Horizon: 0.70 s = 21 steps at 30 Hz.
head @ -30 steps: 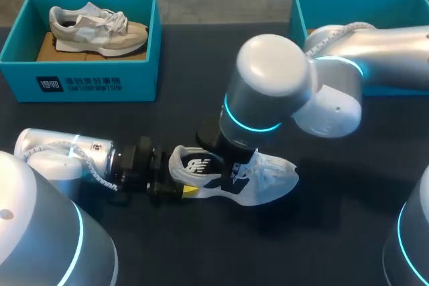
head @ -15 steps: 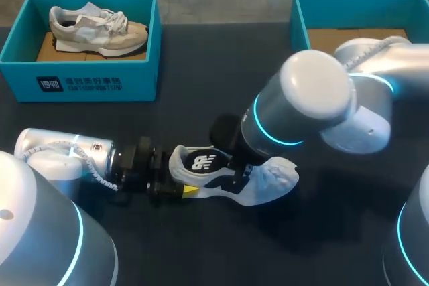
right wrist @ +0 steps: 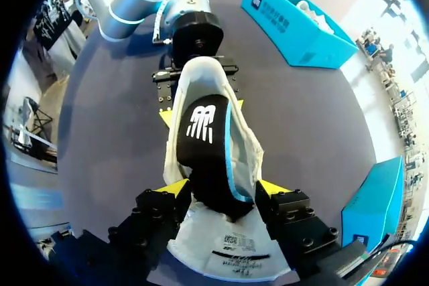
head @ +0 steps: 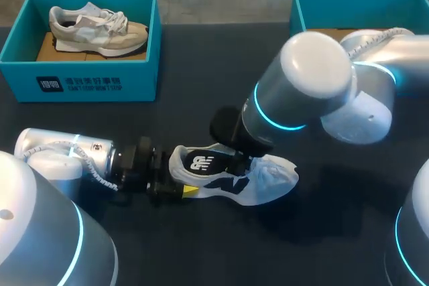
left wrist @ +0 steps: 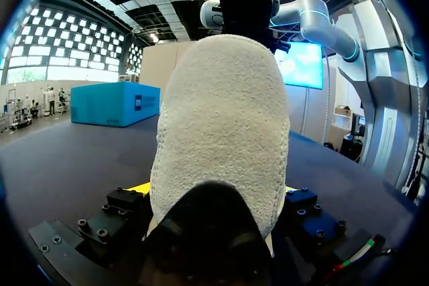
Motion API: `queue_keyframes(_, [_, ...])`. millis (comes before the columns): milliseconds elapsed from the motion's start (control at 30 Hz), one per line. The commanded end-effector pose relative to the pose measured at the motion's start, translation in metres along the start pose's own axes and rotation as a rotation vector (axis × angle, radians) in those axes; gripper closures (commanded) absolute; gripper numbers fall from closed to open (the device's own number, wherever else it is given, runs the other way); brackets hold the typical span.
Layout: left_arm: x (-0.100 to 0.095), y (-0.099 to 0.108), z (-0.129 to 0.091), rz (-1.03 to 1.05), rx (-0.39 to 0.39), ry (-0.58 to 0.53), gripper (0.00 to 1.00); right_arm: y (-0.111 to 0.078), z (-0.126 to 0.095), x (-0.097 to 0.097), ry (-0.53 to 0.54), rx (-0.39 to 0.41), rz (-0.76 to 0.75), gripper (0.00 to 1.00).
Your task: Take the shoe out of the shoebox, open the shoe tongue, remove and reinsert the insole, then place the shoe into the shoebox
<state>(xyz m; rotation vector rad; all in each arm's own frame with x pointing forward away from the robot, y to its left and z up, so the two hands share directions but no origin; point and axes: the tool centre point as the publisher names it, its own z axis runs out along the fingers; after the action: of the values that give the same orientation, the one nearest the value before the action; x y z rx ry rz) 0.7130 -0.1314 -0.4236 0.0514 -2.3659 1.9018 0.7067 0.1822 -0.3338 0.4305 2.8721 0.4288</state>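
Insole work under way, shoe pinned on the table (head: 201,246)

Right gripper (right wrist: 224,189) pinches the black insole (right wrist: 204,132) across its width. Within the last second it pushed toeward, then drew back. Left gripper (left wrist: 213,192) has kept clamping the heel of the shoe (head: 265,179), which has not shifted. The insole step is likely unfinished. The insole's front end is hidden, and the wrist covers the grip from above.
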Motion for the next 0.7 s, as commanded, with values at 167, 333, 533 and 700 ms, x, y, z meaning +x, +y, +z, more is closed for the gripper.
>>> queue_keyframes(167, [-0.002,0.002,0.000,-0.001,-0.001,0.001,1.00,0.017,-0.011,0.001,0.028,0.069,-0.033,0.52])
queue_keyframes(333, [-0.002,0.002,0.000,-0.001,-0.001,0.001,1.00,0.027,-0.020,0.003,0.052,0.100,-0.063,0.56])
queue_keyframes(533, [-0.002,0.002,0.000,-0.001,-0.001,0.001,1.00,0.036,-0.027,0.003,0.085,0.139,-0.092,0.56])
queue_keyframes(700, [-0.002,0.002,0.000,-0.001,-0.001,0.001,1.00,0.043,-0.027,0.002,0.130,0.167,-0.103,0.57])
